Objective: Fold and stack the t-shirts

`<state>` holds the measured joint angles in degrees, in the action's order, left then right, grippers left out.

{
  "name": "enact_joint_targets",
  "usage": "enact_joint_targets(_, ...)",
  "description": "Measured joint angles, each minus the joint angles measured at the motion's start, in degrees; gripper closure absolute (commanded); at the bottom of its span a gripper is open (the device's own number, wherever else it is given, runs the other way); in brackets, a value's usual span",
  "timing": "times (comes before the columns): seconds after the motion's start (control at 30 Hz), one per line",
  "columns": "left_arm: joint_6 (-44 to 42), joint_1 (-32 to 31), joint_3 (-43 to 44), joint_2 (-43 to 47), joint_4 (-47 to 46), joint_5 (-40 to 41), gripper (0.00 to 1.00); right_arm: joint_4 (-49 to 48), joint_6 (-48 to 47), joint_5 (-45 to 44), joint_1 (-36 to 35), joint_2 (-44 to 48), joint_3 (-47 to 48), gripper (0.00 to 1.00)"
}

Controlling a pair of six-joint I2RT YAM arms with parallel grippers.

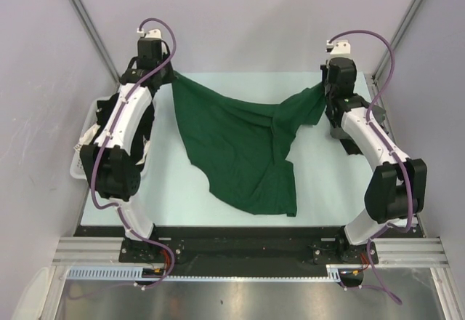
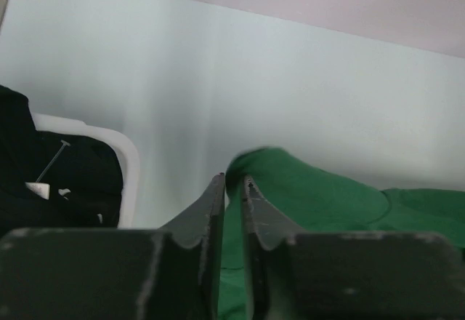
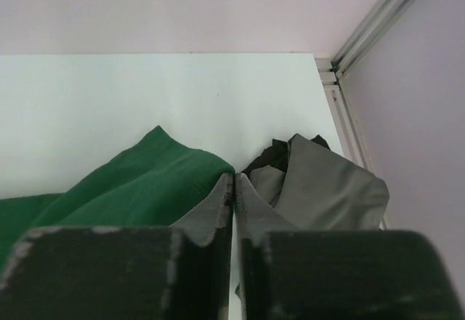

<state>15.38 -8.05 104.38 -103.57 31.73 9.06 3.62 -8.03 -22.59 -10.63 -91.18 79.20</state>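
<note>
The dark green t-shirt (image 1: 240,145) stretches left to right over the far half of the worktop (image 1: 327,189), one end clamped in the left gripper (image 1: 168,78), the other in the right gripper (image 1: 325,91), its body trailing nearward between them

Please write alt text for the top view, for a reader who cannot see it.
A green shirt hangs spread between the left hand and the right hand, each pinching one end; its lower part lies on the table.
</note>
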Motion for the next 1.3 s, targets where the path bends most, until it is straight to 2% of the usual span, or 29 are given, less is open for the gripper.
enact_joint_targets(0.03,-0.2,0.1,0.0,-0.2,0.0,-0.2,0.68,0.1,0.2,0.0,0.0,-0.4,0.0,0.78)
enact_joint_targets(0.07,-0.3,0.2,0.0,-0.3,-0.1,-0.2,0.66,0.3,0.4,-0.1,0.0,-0.6,0.0,0.71)
enact_joint_targets(0.17,-0.5,0.2,0.0,-0.7,-0.1,-0.3,0.61,1.4,0.9,-0.3,0.0,-0.9,0.0,0.63)
enact_joint_targets(0.33,-0.3,0.2,0.1,-0.8,0.0,-0.2,0.60,2.1,0.9,-1.3,0.0,-0.9,0.0,0.56)
enact_joint_targets(0.57,1.2,-2.4,-1.3,0.4,0.5,-2.2,0.61,2.8,1.4,-1.8,0.0,2.0,0.0,0.54)
enact_joint_targets(0.87,4.8,-19.2,-17.9,12.3,0.1,-4.7,0.61,6.3,5.2,-0.2,-0.5,4.2,0.0,0.54)
enact_joint_targets(0.93,5.8,-21.3,-20.2,13.7,0.0,-5.2,0.61,7.7,5.9,0.5,-0.6,4.3,0.0,0.54)
enact_joint_targets(1.1,8.4,-26.5,-22.6,14.7,0.1,-5.1,0.62,12.1,8.3,1.6,-0.9,5.6,0.0,0.54)
enact_joint_targets(1.3,9.2,-38.4,-22.4,12.1,-0.3,-7.9,0.62,15.0,9.7,1.6,-0.9,6.3,0.0,0.53)
